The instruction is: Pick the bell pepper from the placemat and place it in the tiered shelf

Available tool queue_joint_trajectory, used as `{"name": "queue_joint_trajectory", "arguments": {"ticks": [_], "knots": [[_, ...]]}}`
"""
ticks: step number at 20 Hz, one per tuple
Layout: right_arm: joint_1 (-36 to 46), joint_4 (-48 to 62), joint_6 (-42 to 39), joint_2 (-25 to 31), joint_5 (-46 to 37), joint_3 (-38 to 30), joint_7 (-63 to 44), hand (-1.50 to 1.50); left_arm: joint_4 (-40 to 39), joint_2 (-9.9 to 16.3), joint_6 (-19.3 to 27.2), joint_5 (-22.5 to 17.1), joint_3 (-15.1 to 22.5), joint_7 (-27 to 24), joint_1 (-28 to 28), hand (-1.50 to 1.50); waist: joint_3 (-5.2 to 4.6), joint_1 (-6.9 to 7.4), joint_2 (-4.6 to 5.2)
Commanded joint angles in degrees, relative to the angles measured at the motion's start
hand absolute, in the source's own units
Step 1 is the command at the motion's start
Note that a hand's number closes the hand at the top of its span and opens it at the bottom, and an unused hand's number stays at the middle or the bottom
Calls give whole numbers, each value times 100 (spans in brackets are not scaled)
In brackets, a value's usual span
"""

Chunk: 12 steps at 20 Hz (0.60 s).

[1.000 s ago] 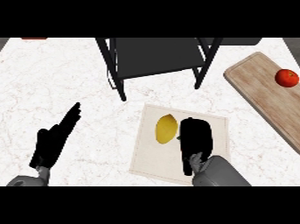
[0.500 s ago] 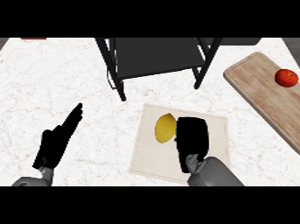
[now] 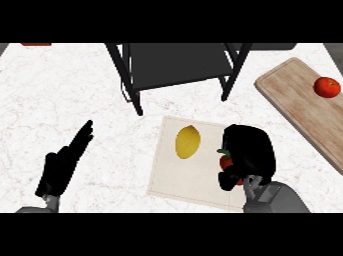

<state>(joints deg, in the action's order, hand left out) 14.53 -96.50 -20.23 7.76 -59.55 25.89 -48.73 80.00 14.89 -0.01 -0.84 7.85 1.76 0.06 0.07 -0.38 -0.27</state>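
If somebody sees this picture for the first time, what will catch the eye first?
Probably the right hand, curled over a red bell pepper just above the pale placemat, beside a yellow lemon. Behind stands the black tiered shelf, and a red tomato lies on the wooden board at right.

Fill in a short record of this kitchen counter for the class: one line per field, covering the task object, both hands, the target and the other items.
Bell pepper: red, just above the placemat, mostly hidden under the right hand
Right hand: fingers curled round the bell pepper
Left hand: open, fingers straight, over bare counter
Tiered shelf: black, at the back, nothing visible on it
Yellow fruit: on the placemat, left of the pepper
Cutting board: wooden, at right, with a tomato on it
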Motion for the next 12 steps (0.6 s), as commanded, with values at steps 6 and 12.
{"name": "queue_joint_trajectory", "arguments": {"ticks": [6, 12], "knots": [[503, -2011, -981, 212, 2, -629, -594, 150, -195, 121, -284, -66, -207, 134, -150, 0, -10, 2, 8], [1609, -2328, -378, -458, -11, -1356, -808, 150, -162, -134, -89, 129, -20, -195, 190, 0, -11, 89, 13]]}}
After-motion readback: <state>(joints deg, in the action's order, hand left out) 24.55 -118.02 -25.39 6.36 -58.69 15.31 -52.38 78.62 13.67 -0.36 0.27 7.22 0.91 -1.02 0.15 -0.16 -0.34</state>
